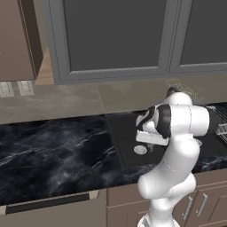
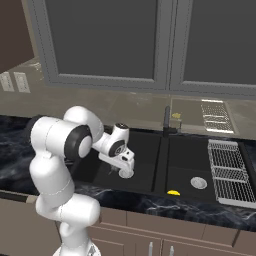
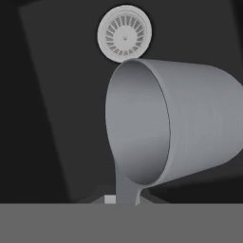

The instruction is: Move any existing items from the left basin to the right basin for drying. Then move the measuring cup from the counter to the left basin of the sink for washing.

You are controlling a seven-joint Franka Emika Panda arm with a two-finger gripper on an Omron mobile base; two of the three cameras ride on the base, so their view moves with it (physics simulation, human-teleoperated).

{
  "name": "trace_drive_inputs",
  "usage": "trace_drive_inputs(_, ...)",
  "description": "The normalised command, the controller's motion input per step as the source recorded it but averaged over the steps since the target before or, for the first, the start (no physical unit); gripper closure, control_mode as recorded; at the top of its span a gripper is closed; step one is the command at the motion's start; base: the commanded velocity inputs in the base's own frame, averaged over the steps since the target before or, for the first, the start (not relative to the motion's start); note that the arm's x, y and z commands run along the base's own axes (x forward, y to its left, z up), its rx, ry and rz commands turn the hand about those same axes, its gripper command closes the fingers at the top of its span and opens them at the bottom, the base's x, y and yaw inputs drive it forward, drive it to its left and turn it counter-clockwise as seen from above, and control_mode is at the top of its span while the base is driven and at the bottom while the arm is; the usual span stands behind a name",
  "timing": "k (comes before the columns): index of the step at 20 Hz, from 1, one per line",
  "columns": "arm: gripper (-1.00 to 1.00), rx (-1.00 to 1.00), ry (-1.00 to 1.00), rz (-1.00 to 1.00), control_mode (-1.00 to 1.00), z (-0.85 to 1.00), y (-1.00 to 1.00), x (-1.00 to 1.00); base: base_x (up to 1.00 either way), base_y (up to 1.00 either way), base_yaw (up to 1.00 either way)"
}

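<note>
Measuring cup (image 3: 190, 123) in clamped tool — over left basin (image 2: 145, 150).

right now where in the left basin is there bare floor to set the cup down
Bare black floor lies all around the drain of the left basin. The gripper, shut on the measuring cup, hangs over its middle. The right basin holds the yellow lump.

Before me, grey upper cabinets (image 1: 113, 37) hang over a beige backsplash (image 1: 66, 99); brown cupboard doors (image 2: 150, 235) stand below.
</note>
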Motion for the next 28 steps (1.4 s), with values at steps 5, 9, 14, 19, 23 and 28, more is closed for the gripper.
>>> trace_drive_inputs(5,1.0,0.0,0.0,-0.03,-1.0,-0.33,-0.08,0.05,0.0,0.0,0.0)
trace_drive_inputs(9,1.0,0.0,0.0,-0.02,-1.0,-0.29,-0.06,0.01,0.0,0.0,0.0)
trace_drive_inputs(14,1.0,0.0,0.0,-0.02,-1.0,-0.23,-0.03,0.07,0.0,0.0,0.0)
trace_drive_inputs(19,1.0,0.0,0.0,0.0,-1.0,-0.15,0.0,0.07,0.0,0.0,0.0)
trace_drive_inputs(23,1.0,0.0,0.0,0.0,-1.0,-0.16,0.0,0.04,0.0,0.0,0.0)
trace_drive_inputs(28,1.0,0.0,0.0,0.0,-1.0,-0.16,0.0,0.01,0.0,0.0,0.0)
